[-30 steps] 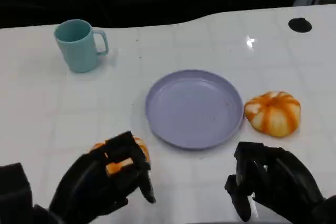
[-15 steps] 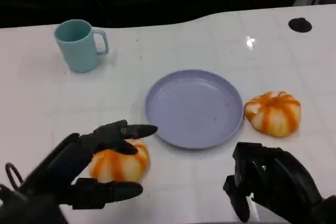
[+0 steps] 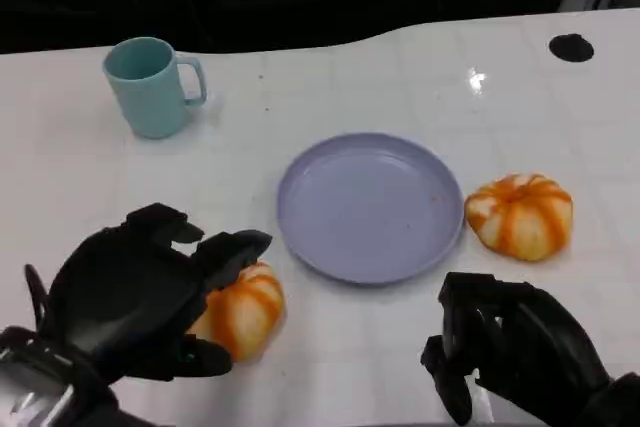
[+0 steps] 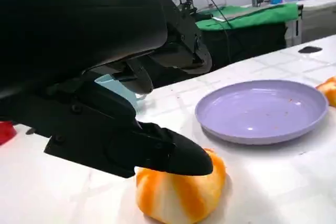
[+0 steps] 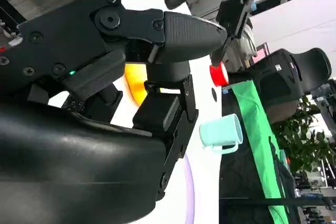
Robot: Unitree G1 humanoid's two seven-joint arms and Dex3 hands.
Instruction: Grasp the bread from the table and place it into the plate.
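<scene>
White desk [image 3: 420,77] stretches between our fingers and its far edge. Our left hand [image 3: 135,292] has its fingers [image 3: 235,247] spread around the near bread [image 3: 240,309], which sits just short of the plate [image 3: 370,205]. Our right hand [image 3: 505,347] hangs curled, holding nothing.

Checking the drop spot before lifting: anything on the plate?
The plate holds nothing but a few small specks; its whole surface shows. Both bread pieces sit on the table beside it.
</scene>
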